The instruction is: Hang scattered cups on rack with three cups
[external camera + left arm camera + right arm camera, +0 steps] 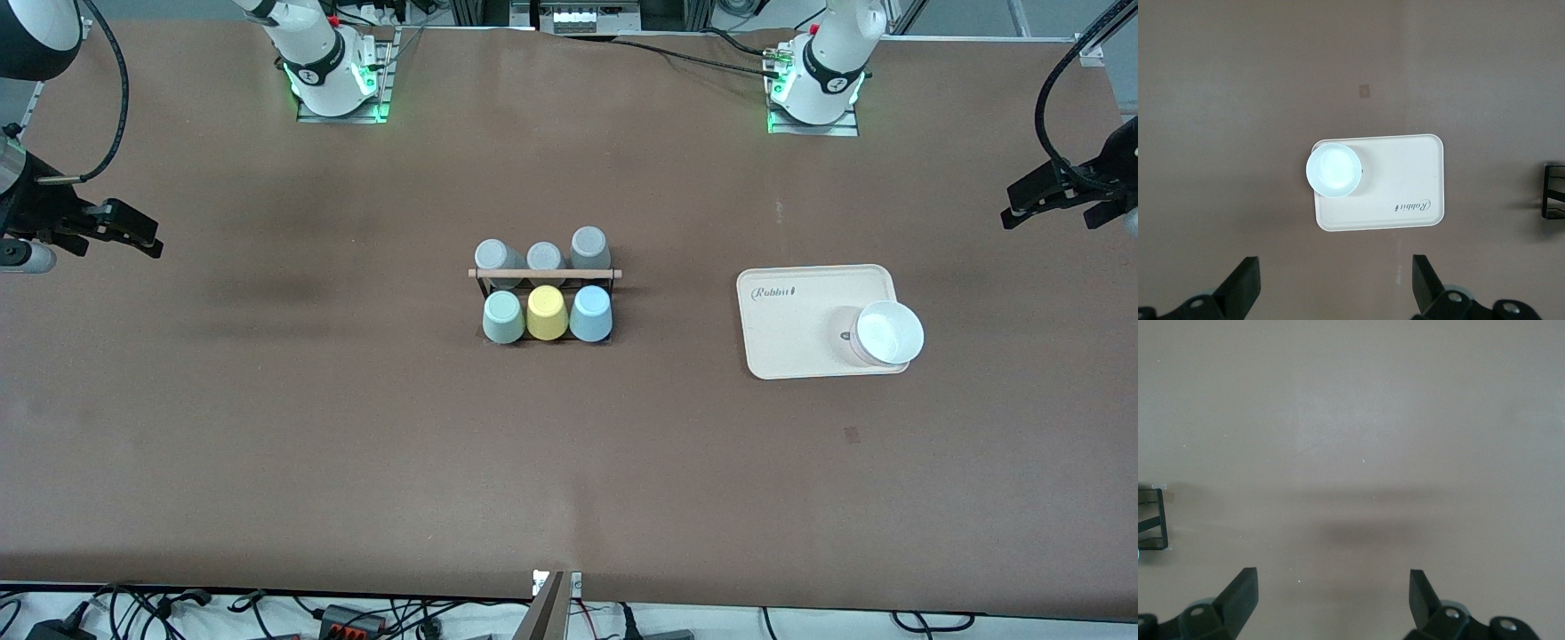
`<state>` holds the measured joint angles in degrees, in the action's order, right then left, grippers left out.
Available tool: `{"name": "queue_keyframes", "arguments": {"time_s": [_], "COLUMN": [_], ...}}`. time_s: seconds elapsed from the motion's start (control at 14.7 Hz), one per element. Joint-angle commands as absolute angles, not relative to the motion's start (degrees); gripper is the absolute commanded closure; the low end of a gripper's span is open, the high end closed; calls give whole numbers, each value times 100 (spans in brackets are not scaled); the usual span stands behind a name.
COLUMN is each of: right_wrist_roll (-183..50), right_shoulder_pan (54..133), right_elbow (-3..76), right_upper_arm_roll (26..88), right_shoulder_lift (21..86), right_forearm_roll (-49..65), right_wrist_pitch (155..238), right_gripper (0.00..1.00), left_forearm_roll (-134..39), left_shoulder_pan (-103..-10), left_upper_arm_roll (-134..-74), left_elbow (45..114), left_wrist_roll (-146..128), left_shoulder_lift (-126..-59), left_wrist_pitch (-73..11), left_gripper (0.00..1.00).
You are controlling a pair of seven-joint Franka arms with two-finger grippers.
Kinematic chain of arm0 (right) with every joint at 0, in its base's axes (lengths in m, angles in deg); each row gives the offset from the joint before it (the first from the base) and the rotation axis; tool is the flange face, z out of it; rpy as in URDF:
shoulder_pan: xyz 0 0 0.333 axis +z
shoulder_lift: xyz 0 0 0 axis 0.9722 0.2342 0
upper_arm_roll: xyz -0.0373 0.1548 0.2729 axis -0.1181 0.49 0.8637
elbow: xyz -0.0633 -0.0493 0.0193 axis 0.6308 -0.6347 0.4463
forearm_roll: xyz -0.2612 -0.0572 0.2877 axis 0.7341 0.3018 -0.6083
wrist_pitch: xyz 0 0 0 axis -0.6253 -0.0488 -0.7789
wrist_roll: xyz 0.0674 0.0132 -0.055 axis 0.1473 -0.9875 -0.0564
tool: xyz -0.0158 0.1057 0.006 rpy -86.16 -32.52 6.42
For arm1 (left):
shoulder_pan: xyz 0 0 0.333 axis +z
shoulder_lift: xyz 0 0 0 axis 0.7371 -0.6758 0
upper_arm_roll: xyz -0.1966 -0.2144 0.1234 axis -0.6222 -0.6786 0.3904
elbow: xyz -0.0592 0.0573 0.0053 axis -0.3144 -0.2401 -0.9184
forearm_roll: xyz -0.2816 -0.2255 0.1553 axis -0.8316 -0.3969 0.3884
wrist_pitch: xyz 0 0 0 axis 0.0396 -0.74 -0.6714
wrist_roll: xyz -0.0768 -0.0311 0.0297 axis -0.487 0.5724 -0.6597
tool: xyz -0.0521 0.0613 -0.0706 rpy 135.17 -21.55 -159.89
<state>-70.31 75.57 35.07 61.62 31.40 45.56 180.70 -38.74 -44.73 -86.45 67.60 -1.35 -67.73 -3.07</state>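
The black wire rack (544, 274) with a light wooden rod across its top stands mid-table. The pale mint green cup (503, 317) and the light blue cup (590, 314) sit upside down on its pegs in the row nearer the front camera, with a yellow cup (547, 312) between them. My left gripper (1018, 206) is open and empty, up over the left arm's end of the table; in the left wrist view (1335, 267) it is over the cream tray. My right gripper (147, 236) is open and empty over the right arm's end; in the right wrist view (1333, 577) it is over bare table.
Three grey cups (542, 256) fill the rack's row nearer the robots. A cream tray (791, 329) with a white bowl (887, 333) on one corner lies toward the left arm's end; both also show in the left wrist view, tray (1405, 180) and bowl (1333, 171).
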Motion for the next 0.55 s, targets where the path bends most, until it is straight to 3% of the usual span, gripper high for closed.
{"name": "queue_keyframes", "arguments": {"time_s": [0.0, 0.48], "right_wrist_roll": [-6919, -6919], "right_shoulder_pan": [7566, 7557], "right_elbow": [3662, 3662], "right_upper_arm_roll": [6205, 6188], "right_shoulder_lift": [2965, 2921], "right_forearm_roll": [4635, 4600], "right_wrist_pitch": [18037, 17922], "right_gripper": [0, 0], "left_forearm_roll": [-3848, -3848], "left_shoulder_pan": [-4458, -4458], "left_upper_arm_roll": [-8646, -8646], "left_elbow": [6592, 6600], "left_wrist_roll": [-27, -27], "left_shoulder_lift": [-6852, -6852], "left_wrist_pitch": [-169, -169], "left_gripper": [0, 0]}}
